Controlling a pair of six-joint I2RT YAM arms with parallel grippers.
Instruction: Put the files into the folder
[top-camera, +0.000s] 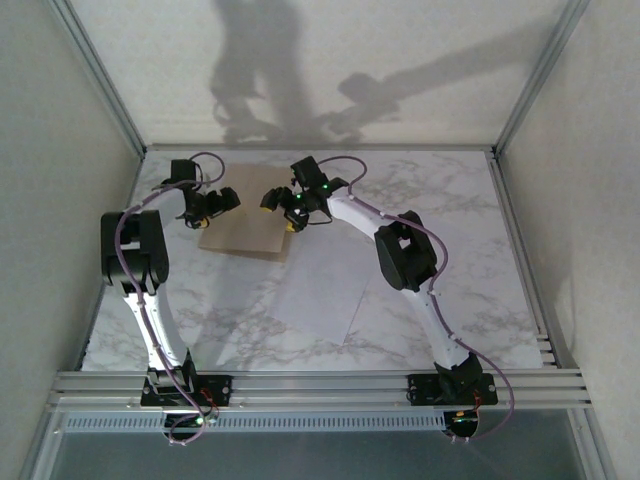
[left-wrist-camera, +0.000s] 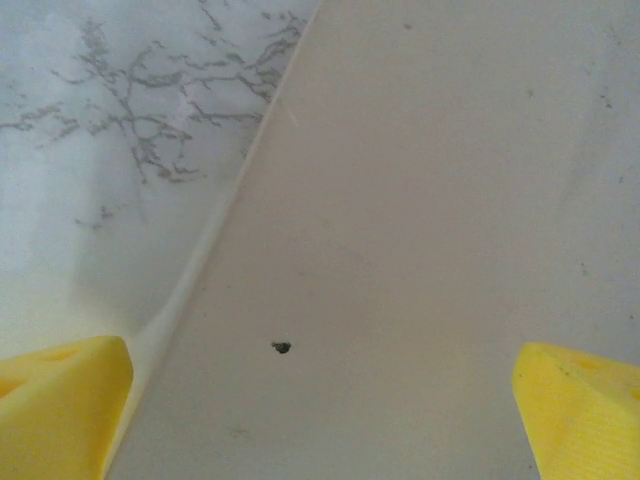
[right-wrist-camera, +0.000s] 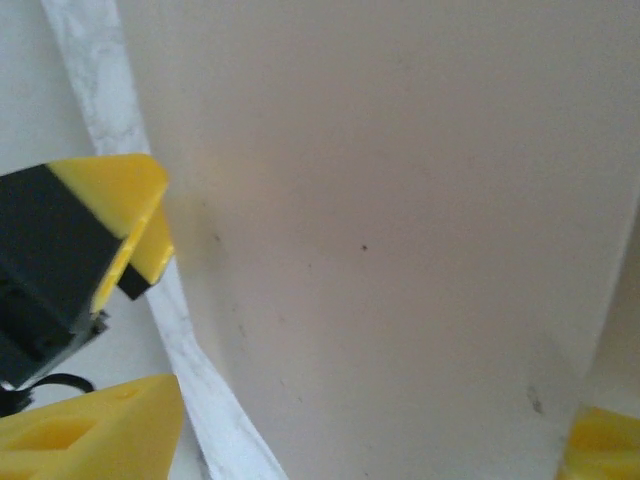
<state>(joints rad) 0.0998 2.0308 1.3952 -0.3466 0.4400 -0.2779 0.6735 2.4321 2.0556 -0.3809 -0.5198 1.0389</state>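
While the left jaws hang wide open, yellow fingertips spread low over the folder by one of its edges, the right jaws also stand parted above the same tan card, fingertips well apart and clasping nothing that I can see. The folder lies flat at the far left of the worktop, under both wrists. I cannot tell whether it is opened out or closed. The files lie nearer, just beside its near right corner, loosely fanned. I cannot make out whether the top sheet touches the card.

By the look of them, the files are light, thin and floppy. Flat on smooth stone they offer no edge to pinch, and they would likely sag and slide apart, so a free corner is the best place to take them. The folder seems stiffer but just as light and apt to skid, and is best lifted at a long free edge.

The worktop is pale, veined marble, against which white sheets barely show. Plain walls close in three sides, with metal rails along the near edge.
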